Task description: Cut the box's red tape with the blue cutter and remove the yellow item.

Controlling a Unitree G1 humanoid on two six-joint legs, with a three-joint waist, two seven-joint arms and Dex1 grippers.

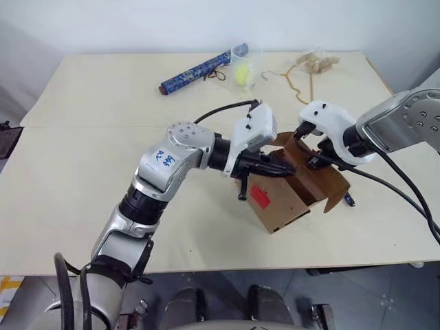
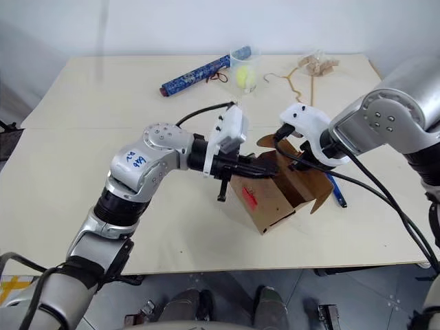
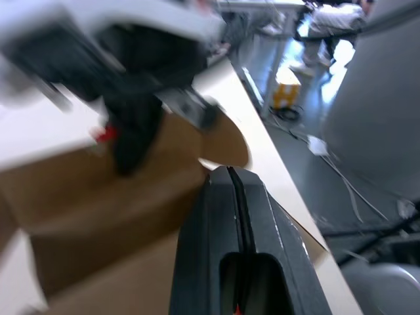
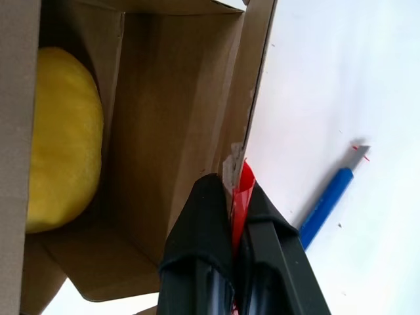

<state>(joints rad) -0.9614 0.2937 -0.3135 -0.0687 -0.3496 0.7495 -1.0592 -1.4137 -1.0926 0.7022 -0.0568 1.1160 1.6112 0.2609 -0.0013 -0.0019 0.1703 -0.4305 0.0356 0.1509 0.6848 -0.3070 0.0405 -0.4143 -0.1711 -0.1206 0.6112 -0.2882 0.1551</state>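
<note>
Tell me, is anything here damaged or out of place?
Yes. The box stands tilted with flaps open; the right end effector pinches one flap by a torn strip of red tape. The blue cutter lies loose on the table.

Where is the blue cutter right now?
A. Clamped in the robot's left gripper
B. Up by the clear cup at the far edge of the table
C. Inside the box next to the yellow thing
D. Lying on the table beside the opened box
D: the blue cutter lies flat on the table just outside the box, with no gripper on it, while the right gripper pinches a box flap.
</note>
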